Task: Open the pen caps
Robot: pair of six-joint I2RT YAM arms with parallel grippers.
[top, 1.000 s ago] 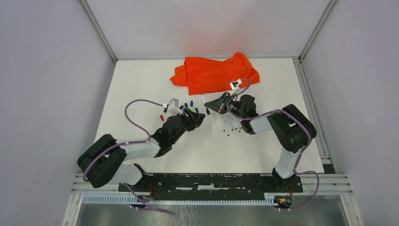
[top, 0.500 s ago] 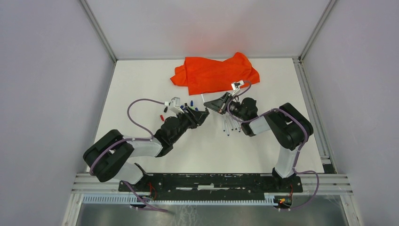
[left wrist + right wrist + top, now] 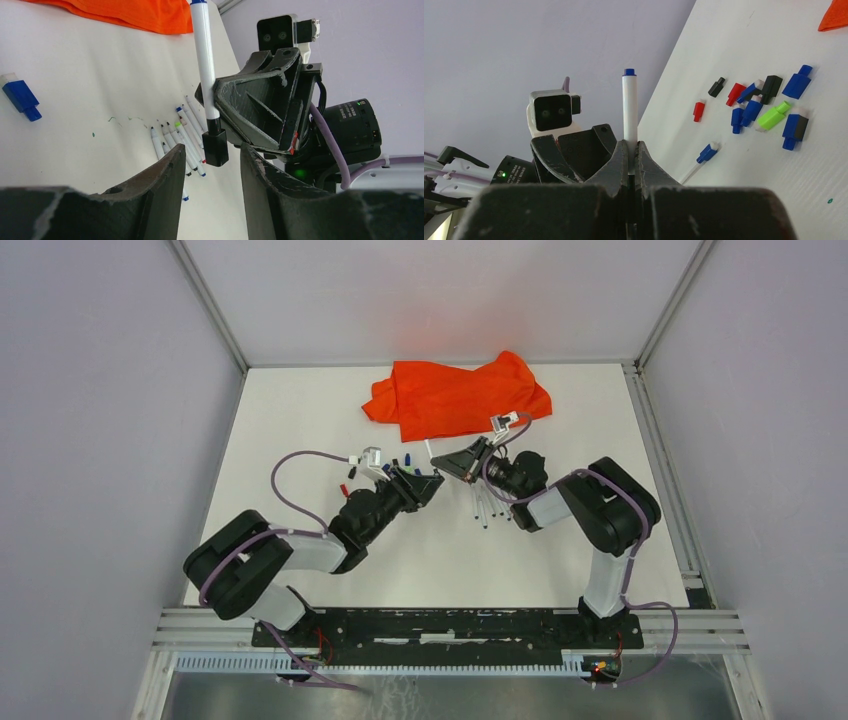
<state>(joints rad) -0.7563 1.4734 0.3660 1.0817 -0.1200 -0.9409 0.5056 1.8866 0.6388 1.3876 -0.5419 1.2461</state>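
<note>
My right gripper (image 3: 630, 150) is shut on a white pen (image 3: 629, 105), holding it by the barrel in the air. In the left wrist view the pen (image 3: 204, 65) has a blue far end and a black pen cap (image 3: 216, 148) on its near end. My left gripper (image 3: 212, 165) is open, its fingertips either side of that black cap and not touching it. From above, the left gripper (image 3: 430, 483) and the right gripper (image 3: 462, 462) face each other at mid-table. Several loose pen caps (image 3: 769, 107) in blue, red, black and green lie on the table.
An orange cloth (image 3: 455, 395) lies crumpled at the back of the table. A row of uncapped white pens (image 3: 490, 505) lies below the right gripper. One thin pen with a blue cap (image 3: 704, 155) lies near the loose caps. A blue cap (image 3: 20, 97) lies apart.
My left gripper has moved up and right to the black cap end of the held pen, and its jaws have narrowed somewhat. The right gripper has barely shifted, still gripping the pen.
</note>
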